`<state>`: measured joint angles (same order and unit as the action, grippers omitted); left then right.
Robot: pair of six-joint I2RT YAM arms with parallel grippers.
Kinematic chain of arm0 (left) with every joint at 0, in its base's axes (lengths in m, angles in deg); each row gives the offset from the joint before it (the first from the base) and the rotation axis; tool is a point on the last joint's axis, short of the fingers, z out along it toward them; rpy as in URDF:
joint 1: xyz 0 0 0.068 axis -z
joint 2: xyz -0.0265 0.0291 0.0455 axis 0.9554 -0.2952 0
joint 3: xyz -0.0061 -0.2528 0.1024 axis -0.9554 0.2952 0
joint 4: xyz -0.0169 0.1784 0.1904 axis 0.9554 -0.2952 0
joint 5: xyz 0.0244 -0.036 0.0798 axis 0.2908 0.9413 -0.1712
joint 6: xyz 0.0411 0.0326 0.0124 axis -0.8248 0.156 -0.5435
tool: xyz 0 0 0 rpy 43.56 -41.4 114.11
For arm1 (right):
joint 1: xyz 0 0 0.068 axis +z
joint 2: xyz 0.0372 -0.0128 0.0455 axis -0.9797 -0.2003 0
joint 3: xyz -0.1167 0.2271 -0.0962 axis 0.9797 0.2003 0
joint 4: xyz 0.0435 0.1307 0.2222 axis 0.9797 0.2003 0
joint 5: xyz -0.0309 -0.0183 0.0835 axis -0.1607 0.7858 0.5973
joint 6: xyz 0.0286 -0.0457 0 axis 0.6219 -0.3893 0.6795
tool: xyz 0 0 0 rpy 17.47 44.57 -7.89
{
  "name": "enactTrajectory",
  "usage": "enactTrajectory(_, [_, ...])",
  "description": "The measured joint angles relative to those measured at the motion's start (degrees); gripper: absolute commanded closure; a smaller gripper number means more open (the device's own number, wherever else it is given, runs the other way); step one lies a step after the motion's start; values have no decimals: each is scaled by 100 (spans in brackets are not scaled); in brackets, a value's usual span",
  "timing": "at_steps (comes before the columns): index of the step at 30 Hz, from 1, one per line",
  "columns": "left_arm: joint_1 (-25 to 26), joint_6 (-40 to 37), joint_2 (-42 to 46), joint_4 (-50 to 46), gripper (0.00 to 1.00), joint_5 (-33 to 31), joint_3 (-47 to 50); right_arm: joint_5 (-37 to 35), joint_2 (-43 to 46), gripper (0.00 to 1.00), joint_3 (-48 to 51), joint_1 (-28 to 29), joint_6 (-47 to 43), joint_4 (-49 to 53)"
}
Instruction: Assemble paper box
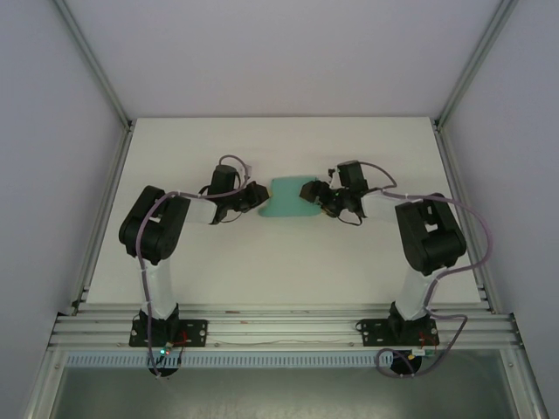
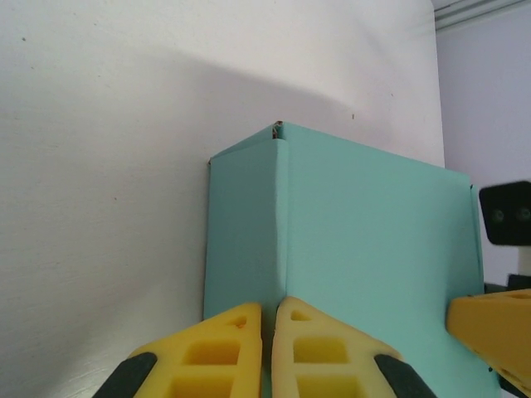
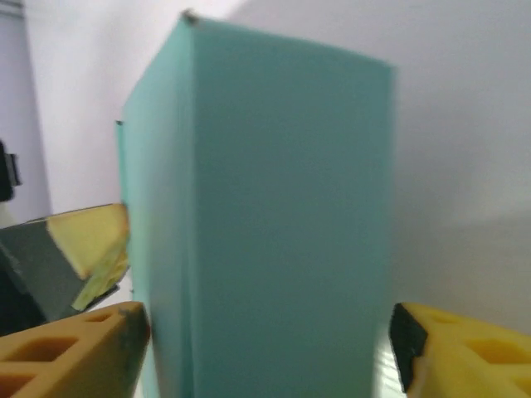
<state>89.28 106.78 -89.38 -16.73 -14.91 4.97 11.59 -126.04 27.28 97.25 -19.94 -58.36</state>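
Teal paper box (image 1: 285,200), folded up

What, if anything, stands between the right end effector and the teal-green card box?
Nothing visible: the teal-green card box sits between the spread fingers of the right end effector, with the left end effector pinching its edge.

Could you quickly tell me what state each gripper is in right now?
Left gripper: closed, pinching the box at its edge.
Right gripper: jaws wide astride the box; whether it grips cannot be told.
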Motion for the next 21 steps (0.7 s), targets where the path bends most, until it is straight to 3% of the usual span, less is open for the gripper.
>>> enactTrajectory(6, [-22,-234,26,-15,70,2,-4,385,-125,57,-26,-61,411,-518])
enactTrajectory(9, [-39,-472,111,-168,55,-13,-4,459,-107,61,-26,-61,568,-597])
enactTrajectory(11, [-33,-697,264,-358,28,-31,2,461,-63,61,-26,-61,658,-605])
enactTrajectory(12, [-24,-861,374,-455,3,-46,2,459,-17,60,-26,-61,697,-588])
enactTrajectory(18, [13,-1926,1464,-852,0,-479,50,380,428,62,-101,-76,1010,85])
enactTrajectory(21, [201,-2924,2138,-1158,0,-774,66,398,485,64,-354,-140,1266,667])
